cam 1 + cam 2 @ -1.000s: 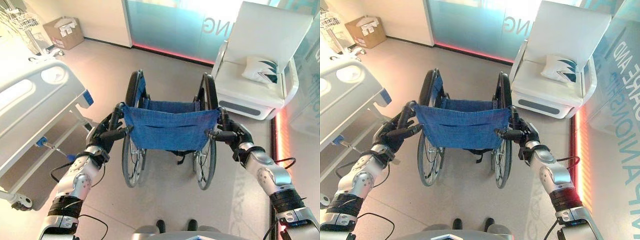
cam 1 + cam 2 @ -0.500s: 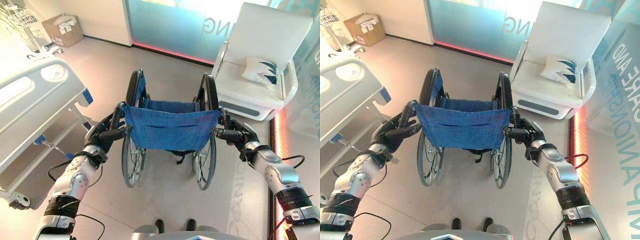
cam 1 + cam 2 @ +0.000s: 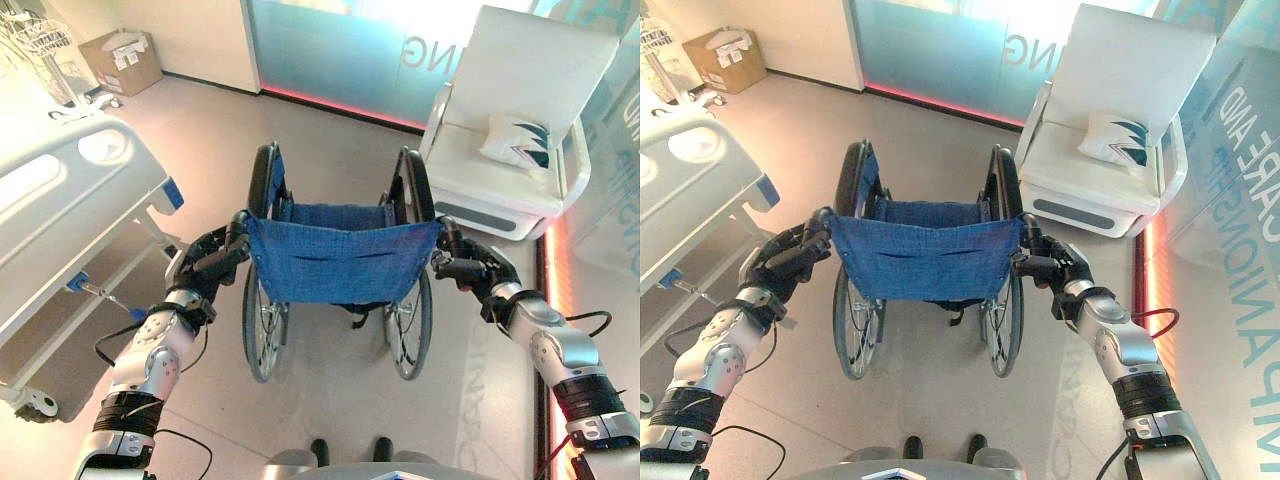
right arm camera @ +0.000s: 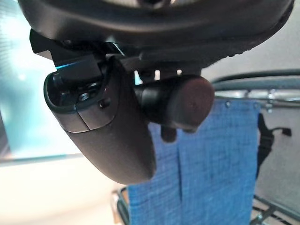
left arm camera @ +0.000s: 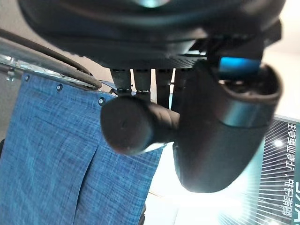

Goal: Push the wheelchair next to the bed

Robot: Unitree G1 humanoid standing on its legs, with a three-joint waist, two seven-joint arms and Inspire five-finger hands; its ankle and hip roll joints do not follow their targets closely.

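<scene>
My left hand (image 3: 205, 268) and right hand (image 3: 472, 270) each curl fingers round a push handle of the wheelchair (image 3: 340, 262); bed (image 3: 60, 200) to its left, open floor (image 3: 200, 140) ahead, armchair (image 3: 510, 150) right.

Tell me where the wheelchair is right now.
The wheelchair stands mid-floor straight ahead in the eye views, bed to its left, white armchair ahead on its right; left hand and right hand grip its push handles.
</scene>
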